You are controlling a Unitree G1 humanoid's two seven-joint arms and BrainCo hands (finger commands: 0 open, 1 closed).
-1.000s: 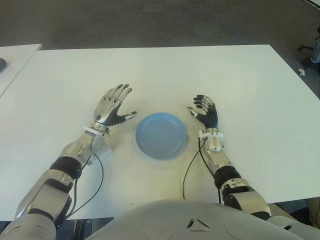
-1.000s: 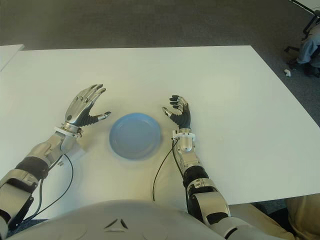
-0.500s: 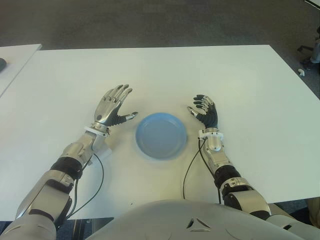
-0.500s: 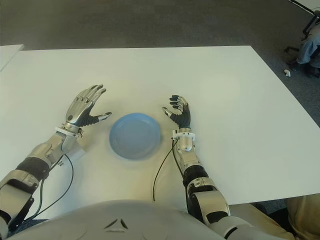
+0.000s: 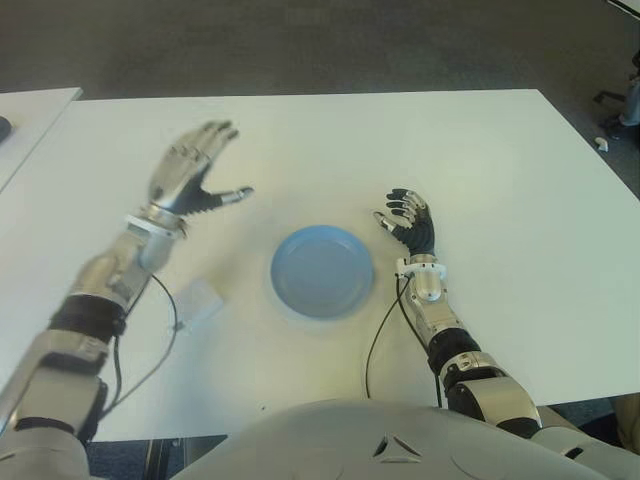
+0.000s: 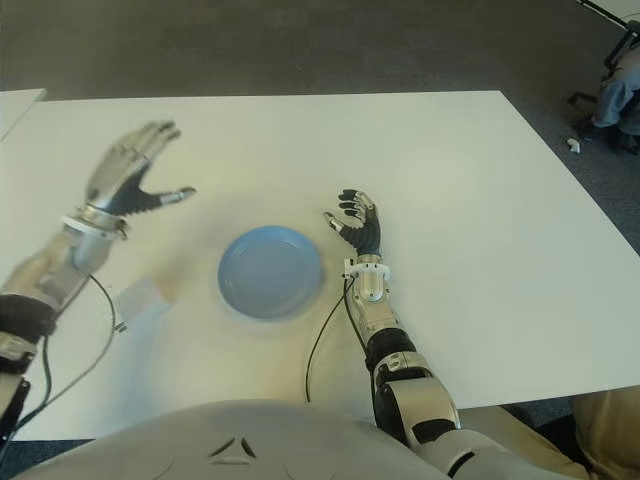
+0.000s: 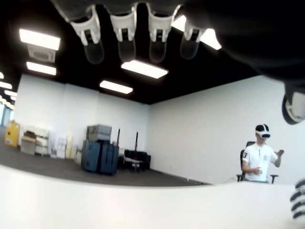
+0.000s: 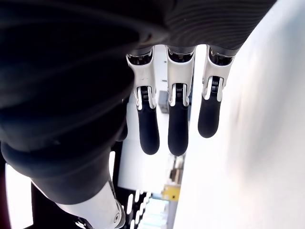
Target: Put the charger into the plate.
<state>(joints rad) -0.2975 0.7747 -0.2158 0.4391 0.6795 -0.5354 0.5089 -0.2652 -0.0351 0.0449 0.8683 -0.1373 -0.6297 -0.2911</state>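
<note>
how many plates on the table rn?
1. The blue plate sits on the white table, left of the right hand; none looks hidden.

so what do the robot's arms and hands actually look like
Both arms are silver metal with black joint bands and a white wrist cuff. The left hand has silver-backed fingers with dark palm pads; the right hand looks mostly black. A thin black cable trails from each wrist.
</note>
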